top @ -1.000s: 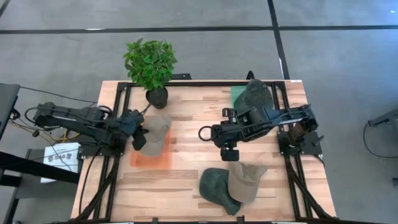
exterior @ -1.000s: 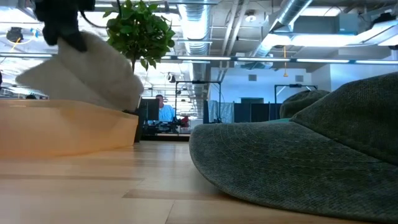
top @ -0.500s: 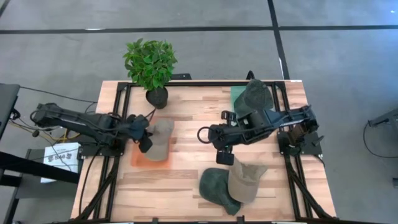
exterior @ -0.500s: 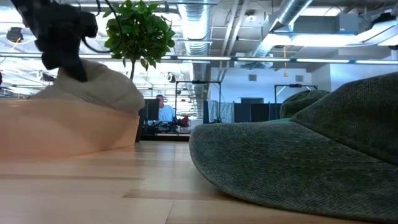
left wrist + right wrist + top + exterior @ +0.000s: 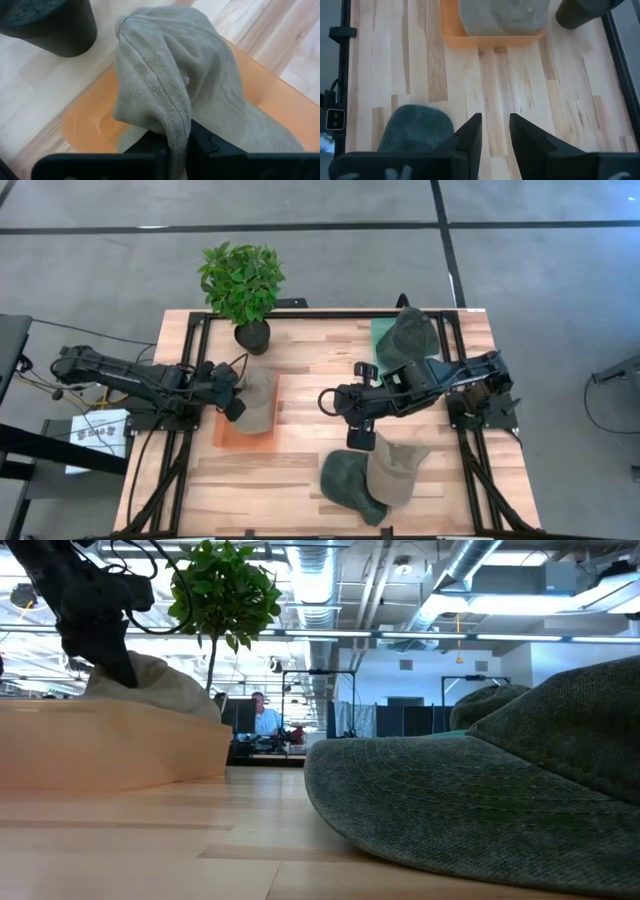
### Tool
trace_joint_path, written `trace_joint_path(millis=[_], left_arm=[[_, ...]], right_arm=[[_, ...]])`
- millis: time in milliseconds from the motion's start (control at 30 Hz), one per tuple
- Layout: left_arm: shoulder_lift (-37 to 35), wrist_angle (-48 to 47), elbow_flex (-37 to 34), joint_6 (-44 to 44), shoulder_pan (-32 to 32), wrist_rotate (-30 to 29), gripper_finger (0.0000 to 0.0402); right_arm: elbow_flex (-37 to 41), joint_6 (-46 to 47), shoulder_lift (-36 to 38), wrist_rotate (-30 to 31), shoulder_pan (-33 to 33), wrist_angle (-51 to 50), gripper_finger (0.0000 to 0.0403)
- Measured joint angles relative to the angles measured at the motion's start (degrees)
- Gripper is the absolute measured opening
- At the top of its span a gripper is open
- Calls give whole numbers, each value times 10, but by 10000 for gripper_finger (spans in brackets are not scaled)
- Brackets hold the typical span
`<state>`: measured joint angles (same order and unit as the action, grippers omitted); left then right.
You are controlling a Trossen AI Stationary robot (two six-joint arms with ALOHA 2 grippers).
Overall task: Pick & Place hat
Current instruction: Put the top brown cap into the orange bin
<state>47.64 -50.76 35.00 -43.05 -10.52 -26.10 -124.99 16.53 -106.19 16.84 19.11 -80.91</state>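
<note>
A khaki corduroy hat (image 5: 258, 398) lies in the orange tray (image 5: 240, 438) on the table's left half, its crown (image 5: 170, 60) resting on the tray floor. My left gripper (image 5: 232, 404) is at the hat's left side, shut on it; in the low view it (image 5: 100, 650) stands above the tray wall (image 5: 110, 745). My right gripper (image 5: 361, 437) hovers open over bare wood mid-table, just beyond a dark green hat (image 5: 350, 480) and a beige cap (image 5: 397, 470) at the near edge. A third green hat (image 5: 405, 335) rests on a green tray at far right. My left gripper pinches a raised fold of the khaki hat's cloth (image 5: 176, 120) between its two fingers (image 5: 212, 146), coming slanting down from the table's left. The fold stands up between the fingers while the rest of the hat rests slack in the tray.
A potted plant (image 5: 242, 285) stands at the far edge just behind the orange tray, its black pot (image 5: 55, 25) close to the hat. Bare wood (image 5: 520, 75) lies between the tray and the near hats. Black rails run along both table sides.
My left gripper has come down and carried the khaki hat from above the tray into it; the hat now rests on the tray floor, still held. My right gripper has drifted a little toward the table's near-left, staying open.
</note>
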Motion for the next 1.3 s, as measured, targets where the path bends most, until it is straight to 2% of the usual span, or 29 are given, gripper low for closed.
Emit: trace_joint_path(millis=[267, 600, 800, 1000, 1300], left_arm=[[-2, 3, 0, 0, 0, -2, 73], [-2, -17, 0, 8, 0, -3, 168], [-2, -37, 0, 29, 0, -5, 211], [-2, -60, 4, 30, 0, -7, 231], [-2, -140, 73, 17, 0, -3, 234]], right_arm=[[0, 0, 0, 0, 0, 9, 90], [0, 0, 0, 0, 0, 36, 90], [0, 0, 0, 0, -1, 36, 90], [0, -1, 0, 5, -2, 36, 90], [0, -5, 0, 13, -14, 36, 90]])
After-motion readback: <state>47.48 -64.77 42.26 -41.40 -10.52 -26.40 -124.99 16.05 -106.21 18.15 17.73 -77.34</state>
